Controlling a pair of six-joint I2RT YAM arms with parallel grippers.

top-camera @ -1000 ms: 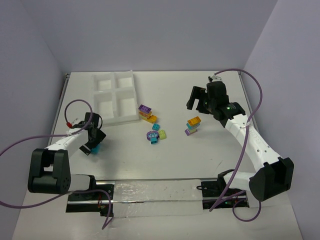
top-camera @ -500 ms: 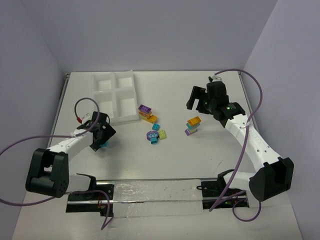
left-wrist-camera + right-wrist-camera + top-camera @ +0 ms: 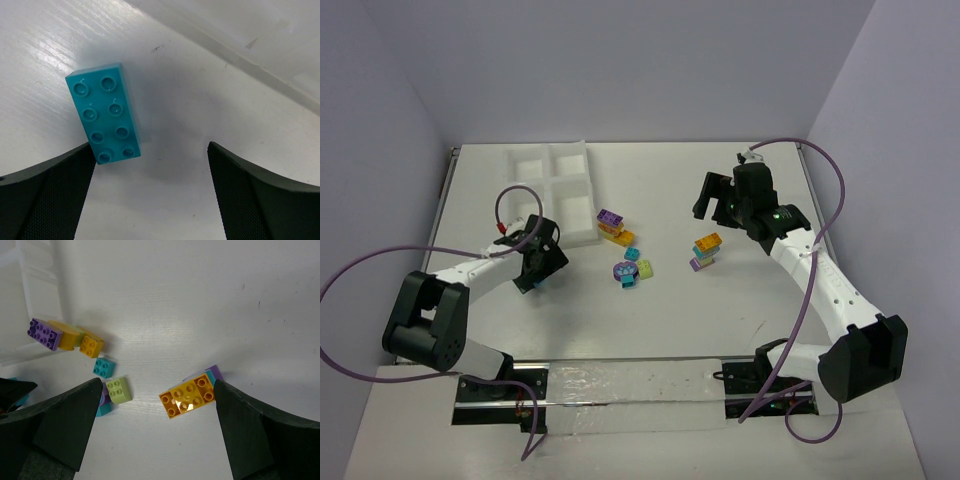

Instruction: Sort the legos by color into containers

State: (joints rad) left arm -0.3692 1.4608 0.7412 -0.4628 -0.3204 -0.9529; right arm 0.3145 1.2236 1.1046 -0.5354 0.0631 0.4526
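A teal two-by-four lego [image 3: 102, 120] lies flat on the table, its near end against my left finger. My left gripper [image 3: 150, 150] is open at the teal lego's near end, just off the tray's near edge [image 3: 240, 55]; from above it [image 3: 532, 278] sits below the white four-compartment tray [image 3: 552, 195]. My right gripper [image 3: 158, 385] is open and empty, hovering above an orange-topped clump [image 3: 189, 395] with teal and purple under it. From above this gripper [image 3: 715, 200] is up and right of that clump [image 3: 706, 250].
Loose legos lie mid-table: a purple and orange clump [image 3: 613, 226], a small teal brick [image 3: 104, 367], a lime brick [image 3: 118, 390] and a purple and teal piece [image 3: 625, 273]. The tray's corner [image 3: 37, 290] shows at the right wrist view's upper left. Walls enclose the table.
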